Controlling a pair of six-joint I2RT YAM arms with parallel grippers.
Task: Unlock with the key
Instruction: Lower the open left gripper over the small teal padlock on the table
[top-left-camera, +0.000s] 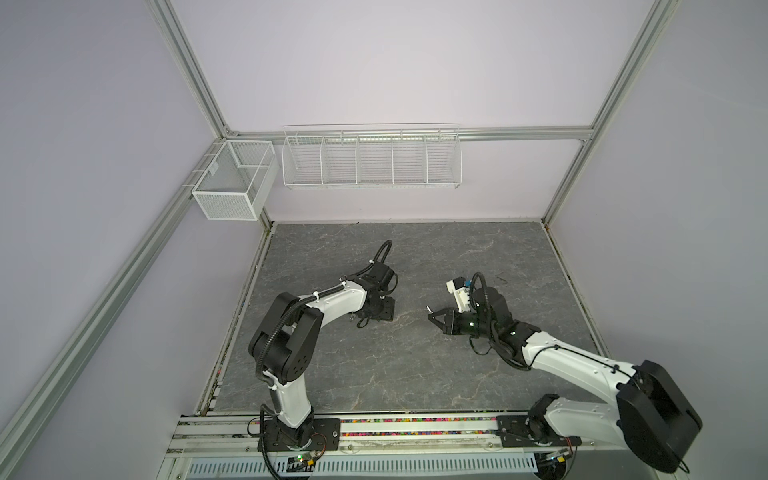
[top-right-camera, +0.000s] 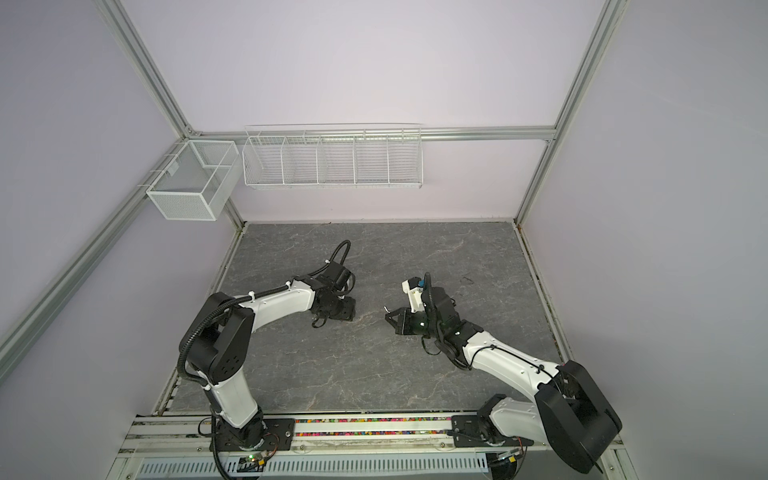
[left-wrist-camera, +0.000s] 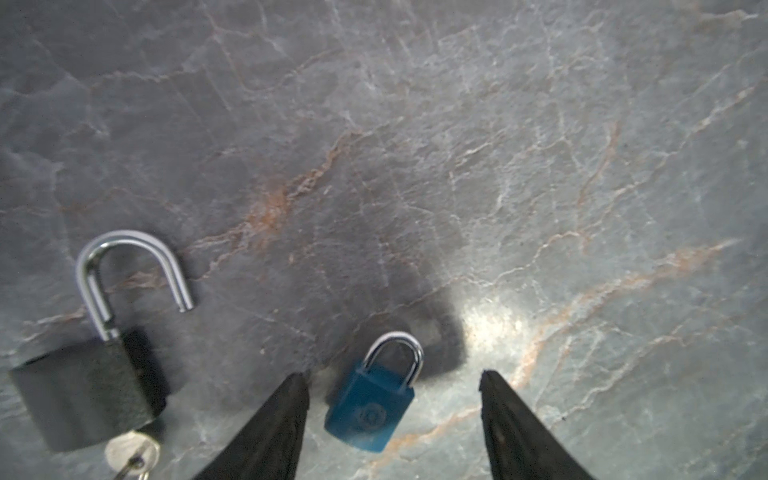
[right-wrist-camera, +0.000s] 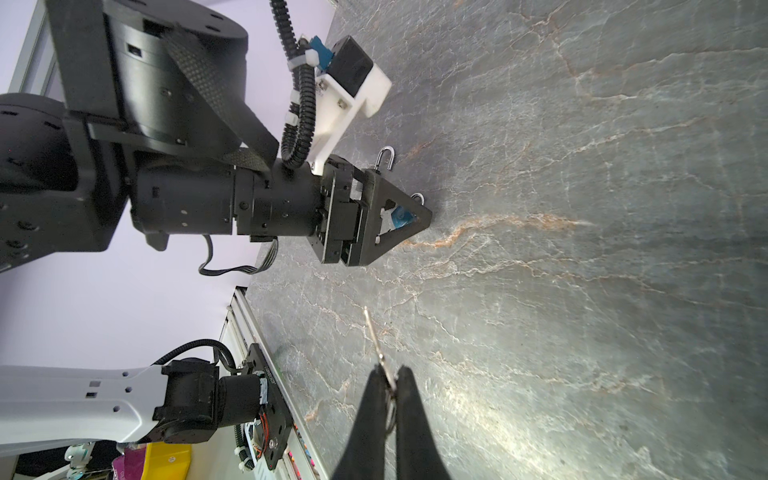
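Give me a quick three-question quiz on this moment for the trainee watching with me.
1. True or false: in the left wrist view, the blue padlock lies in the gap between the open left gripper's fingers, and its shackle is closed.
2. What is the right gripper doing? A: standing open and empty. B: shut on a key. C: shut on a padlock.
3. Fill in: the black padlock's shackle is ____, with another key at its base.

Key: 1 true; 2 B; 3 open.
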